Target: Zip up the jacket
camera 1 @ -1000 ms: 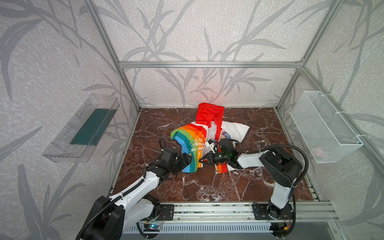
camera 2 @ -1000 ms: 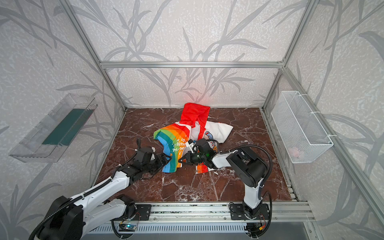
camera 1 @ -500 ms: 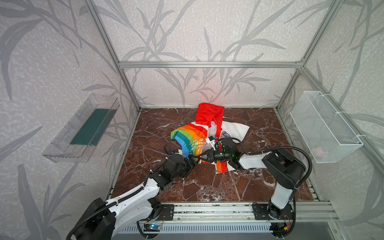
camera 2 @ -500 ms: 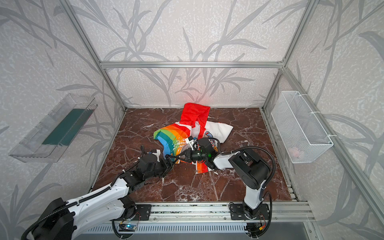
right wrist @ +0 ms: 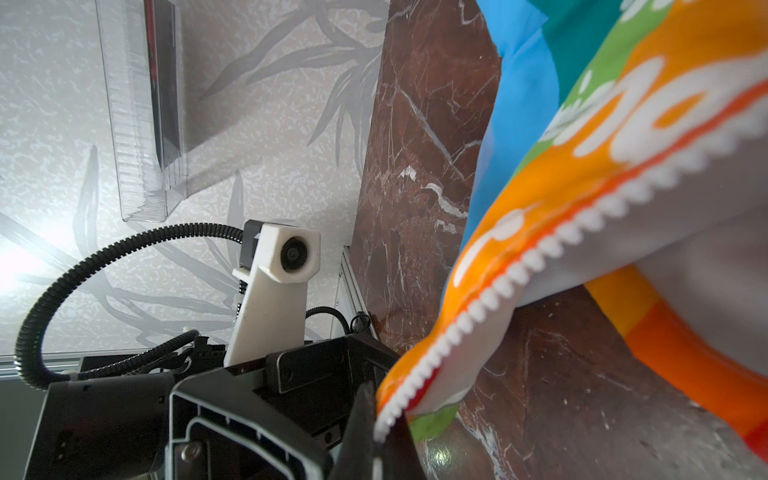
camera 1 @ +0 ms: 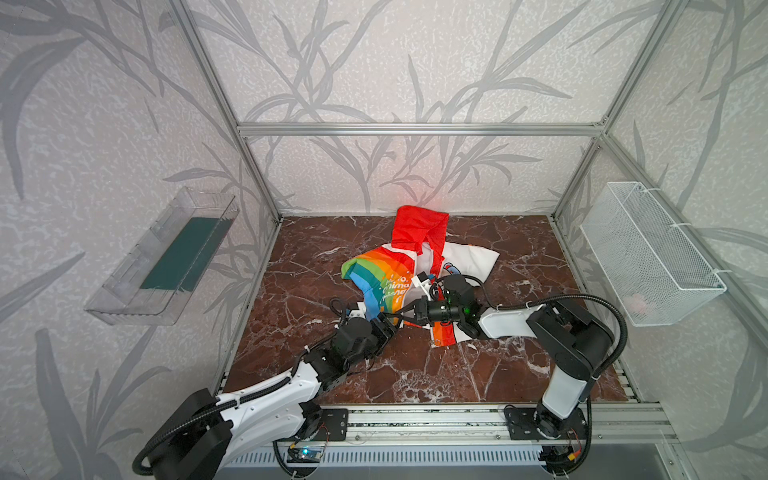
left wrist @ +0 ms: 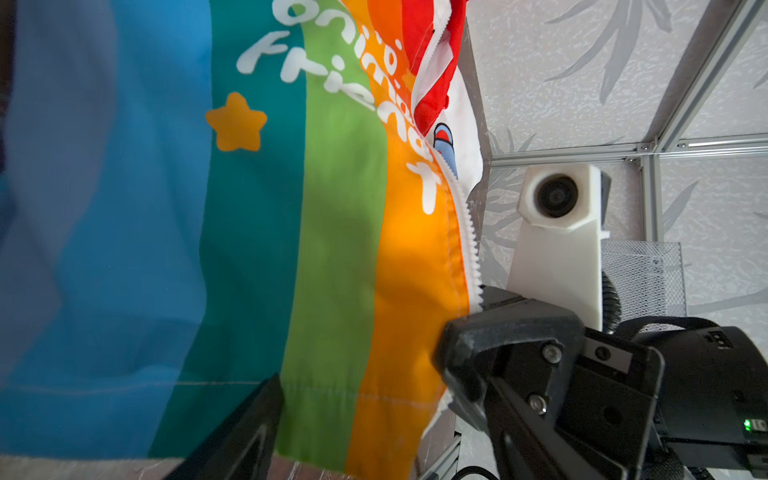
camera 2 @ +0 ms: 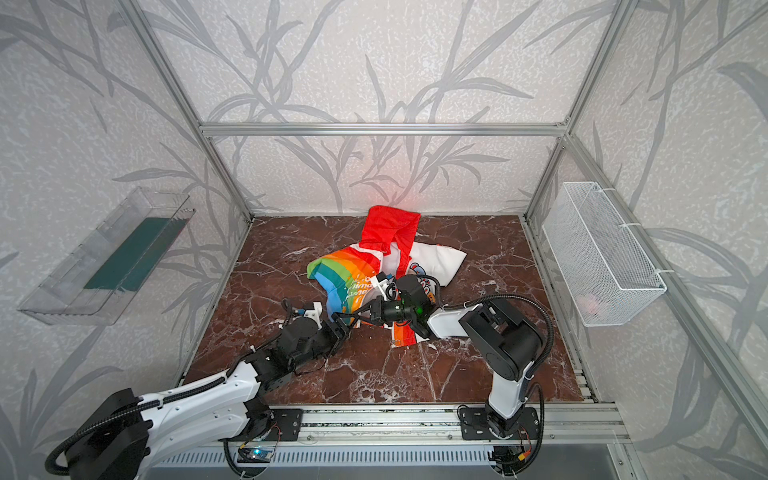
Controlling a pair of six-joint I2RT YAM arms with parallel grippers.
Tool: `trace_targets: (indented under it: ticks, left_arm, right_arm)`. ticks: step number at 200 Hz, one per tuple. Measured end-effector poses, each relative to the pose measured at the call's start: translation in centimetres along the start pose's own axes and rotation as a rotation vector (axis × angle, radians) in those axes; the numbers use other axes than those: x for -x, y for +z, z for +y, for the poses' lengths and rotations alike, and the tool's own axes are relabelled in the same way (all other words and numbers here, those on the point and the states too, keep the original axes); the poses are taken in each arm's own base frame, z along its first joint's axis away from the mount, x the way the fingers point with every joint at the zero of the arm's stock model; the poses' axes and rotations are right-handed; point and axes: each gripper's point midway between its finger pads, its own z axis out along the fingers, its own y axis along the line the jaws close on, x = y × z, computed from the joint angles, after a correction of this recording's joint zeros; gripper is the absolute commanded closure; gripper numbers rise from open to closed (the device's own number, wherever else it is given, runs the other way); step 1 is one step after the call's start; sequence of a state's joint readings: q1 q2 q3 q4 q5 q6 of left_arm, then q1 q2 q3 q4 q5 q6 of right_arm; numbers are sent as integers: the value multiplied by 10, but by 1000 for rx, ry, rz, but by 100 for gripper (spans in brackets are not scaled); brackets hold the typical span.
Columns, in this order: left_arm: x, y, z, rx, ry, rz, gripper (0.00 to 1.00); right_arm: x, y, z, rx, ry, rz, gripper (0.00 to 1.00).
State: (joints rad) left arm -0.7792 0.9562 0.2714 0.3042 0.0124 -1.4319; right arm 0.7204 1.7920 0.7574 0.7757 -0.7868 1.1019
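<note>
The jacket (camera 1: 390,274) lies crumpled on the marble floor (camera 1: 457,374), red hood at the back, rainbow panel on the left, white part on the right; both top views show it (camera 2: 349,278). My right gripper (camera 1: 401,313) is shut on the lower end of the white zipper teeth (right wrist: 540,249) and holds that corner of the rainbow panel off the floor (right wrist: 382,419). My left gripper (camera 1: 388,326) stands open just beside it. The panel's bottom hem hangs between its jaws (left wrist: 332,449); both fingers show. The ring pull is hidden.
A clear plastic tray (camera 1: 166,257) hangs on the left wall and a white wire basket (camera 1: 648,253) on the right wall. An aluminium rail (camera 1: 415,419) runs along the front edge. Both grippers meet closely at the jacket's near corner (camera 2: 349,322).
My left gripper has moved right, from beside the rainbow panel to its bottom hem next to the right gripper. The right gripper stays shut on the zipper edge.
</note>
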Motion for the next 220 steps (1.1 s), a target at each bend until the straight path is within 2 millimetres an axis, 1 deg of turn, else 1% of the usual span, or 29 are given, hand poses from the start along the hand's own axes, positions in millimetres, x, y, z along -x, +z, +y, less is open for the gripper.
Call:
trace_targets:
  ticks: [15,53,74,92,103,142,150,164,220]
  left_arm:
    - [3,-3,-7,-35,-3,-18,27]
    - [5,-5,-16,-76,-4,-26,29]
    - [4,-2,-17,-83,-3,-19,39]
    - [2,1,-15,-78,3,-10,54]
    - [1,2,-15,-78,0,-5,61]
    - [0,2,-18,-91,1,-3,69]
    - [0,2,-19,-94,3,-2,72]
    - [1,2,-20,-98,-1,-3,79]
    - [1,-2,-21,-101,1,-6,80]
  right_arm:
    - [0,0,1,2,-2,-1,100]
    - [0,0,1,1,0,0,100]
    - [0,0,1,2,0,2,100]
    - [-1,0,1,3,1,4,100]
    - [-1,0,1,4,0,6,100]
    - [-1,0,2,5,0,7,100]
    - [-1,0,1,4,1,7,100]
    - [-1,0,1,4,0,7,100]
    - [-1,0,1,2,2,7,100]
